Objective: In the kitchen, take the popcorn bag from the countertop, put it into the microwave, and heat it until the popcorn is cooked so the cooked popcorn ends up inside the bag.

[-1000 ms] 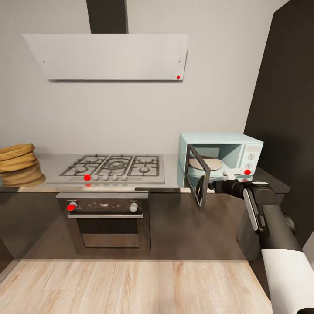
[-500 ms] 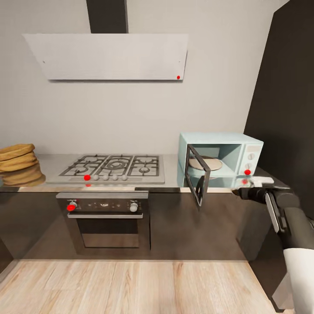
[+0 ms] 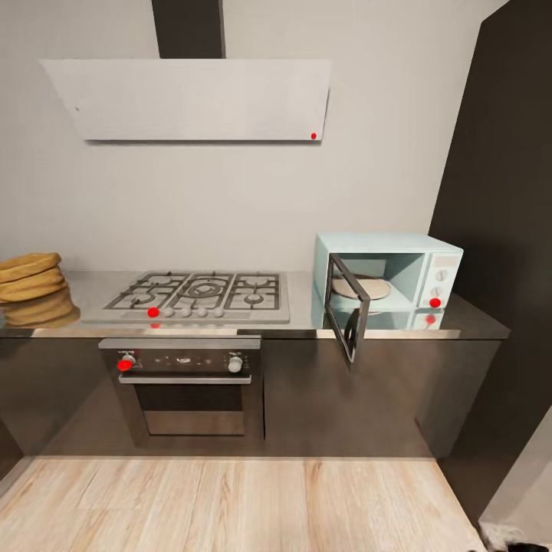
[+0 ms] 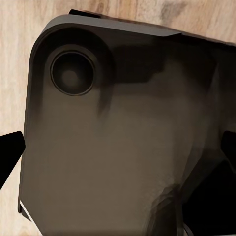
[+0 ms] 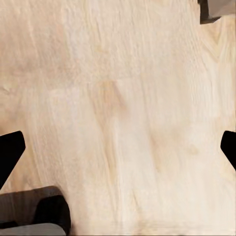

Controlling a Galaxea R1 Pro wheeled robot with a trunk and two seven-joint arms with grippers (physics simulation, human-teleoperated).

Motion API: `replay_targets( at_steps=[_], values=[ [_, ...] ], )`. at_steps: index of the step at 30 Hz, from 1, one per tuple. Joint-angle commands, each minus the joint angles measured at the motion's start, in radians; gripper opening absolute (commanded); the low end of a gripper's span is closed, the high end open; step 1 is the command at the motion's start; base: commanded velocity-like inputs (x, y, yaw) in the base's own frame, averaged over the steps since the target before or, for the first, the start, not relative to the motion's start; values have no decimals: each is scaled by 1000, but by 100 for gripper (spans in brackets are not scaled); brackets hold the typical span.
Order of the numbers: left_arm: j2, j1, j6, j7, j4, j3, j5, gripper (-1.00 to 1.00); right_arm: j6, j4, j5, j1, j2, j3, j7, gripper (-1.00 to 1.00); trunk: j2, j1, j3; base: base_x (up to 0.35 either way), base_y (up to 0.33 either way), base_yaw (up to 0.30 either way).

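The mustard-yellow popcorn bag [image 3: 29, 287] sits at the far left end of the pale grey countertop [image 3: 92, 285]. At the right end stands the pale blue microwave [image 3: 429, 264], its dark-framed door [image 3: 346, 314] swung open toward me and a round turntable plate [image 3: 366, 287] showing inside. In the left wrist view, my left gripper [image 4: 118, 152] is open, its dark fingertips [image 4: 10, 153] wide apart over the robot's own dark base. My right gripper [image 5: 118, 152] is open too, nothing between its fingertips [image 5: 11, 152], pointing at pale wood floor.
A steel gas hob [image 3: 201, 295] lies mid-counter, with a built-in oven [image 3: 184, 383] below and a flat white hood [image 3: 192, 98] above. A tall dark cabinet [image 3: 506, 192] rises right of the microwave. Wood floor [image 3: 230, 502] runs along the cabinets.
My right arm has drawn back from the microwave door, going right and down until it left the head view. The door stays open; the camera has not shifted.
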Motion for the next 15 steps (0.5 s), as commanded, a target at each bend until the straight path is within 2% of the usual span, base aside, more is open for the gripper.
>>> replay_targets(
  at_steps=[1,5,8,9,13,15],
  values=[
    [0,0,-2,0,-1,0,6,100,-27,14,9,29,4,-10,2,100,0,0,-1,0,0,0],
    [-1,0,-2,0,-2,-1,6,100,-186,38,10,203,70,-9,-6,100,0,0,-1,0,0,0],
    [0,0,-2,0,-2,0,6,100,-252,39,11,292,124,-8,-18,100,0,0,-1,0,0,0],
    [0,0,-2,0,-2,0,6,100,-271,40,11,324,150,-7,-30,100,0,0,-1,0,0,0],
    [0,-1,-2,0,-2,0,6,100,-318,40,12,394,205,-4,-93,100,0,0,-1,0,0,0],
    [0,-1,-2,0,-2,0,6,100,-323,40,11,401,209,-4,-100,100,0,0,-1,0,0,0]
  ],
)
